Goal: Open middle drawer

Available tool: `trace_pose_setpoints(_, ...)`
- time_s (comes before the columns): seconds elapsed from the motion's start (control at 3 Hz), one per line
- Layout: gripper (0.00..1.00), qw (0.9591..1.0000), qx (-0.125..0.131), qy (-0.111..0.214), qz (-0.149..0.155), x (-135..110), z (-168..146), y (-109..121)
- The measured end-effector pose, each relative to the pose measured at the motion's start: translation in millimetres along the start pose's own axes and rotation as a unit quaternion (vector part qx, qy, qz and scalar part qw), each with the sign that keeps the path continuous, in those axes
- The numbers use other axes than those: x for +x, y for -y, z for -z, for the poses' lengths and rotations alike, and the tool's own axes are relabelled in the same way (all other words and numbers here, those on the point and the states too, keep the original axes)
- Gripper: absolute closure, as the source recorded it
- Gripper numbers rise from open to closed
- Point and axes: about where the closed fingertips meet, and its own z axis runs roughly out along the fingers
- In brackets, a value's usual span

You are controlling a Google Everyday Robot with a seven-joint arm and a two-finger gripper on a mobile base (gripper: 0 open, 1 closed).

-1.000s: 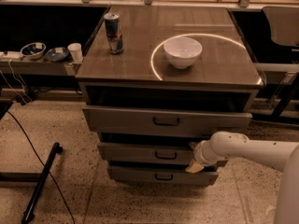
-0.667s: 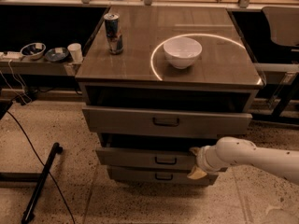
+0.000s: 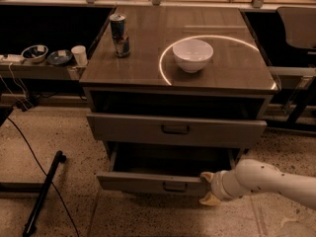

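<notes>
The middle drawer (image 3: 148, 182) is pulled well out of the grey-beige cabinet, and its dark inside shows behind the flat front. Its small dark handle (image 3: 175, 186) sits at the centre. My gripper (image 3: 208, 187) is at the right end of the drawer front, with one tan fingertip (image 3: 206, 176) above the front's edge and one below, part open around it. My white arm reaches in from the lower right. The taller top drawer (image 3: 175, 130) stands slightly out above. The lowest drawer is hidden under the middle one.
On the cabinet top (image 3: 143, 68) stand a white bowl (image 3: 192, 55) and a drink can (image 3: 119, 35). A low shelf at the left holds small bowls and a white cup (image 3: 78, 55). A black pole (image 3: 43, 194) and cables lie on the floor at the left. A chair (image 3: 296, 26) stands at the right.
The middle drawer has slid out toward the camera with my gripper on its right end. It now covers the lowest drawer. The view is no closer to the cabinet.
</notes>
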Motion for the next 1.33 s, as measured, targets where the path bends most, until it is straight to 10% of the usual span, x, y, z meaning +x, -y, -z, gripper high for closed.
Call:
trace_pose_setpoints(0.67,0.48,0.9997,-0.003,0.009,0.021,-22.9,40.7,-23.1)
trace_pose_setpoints(1.33,0.74,0.9983,-0.023,-0.017,0.051,-71.7,31.5,54.1)
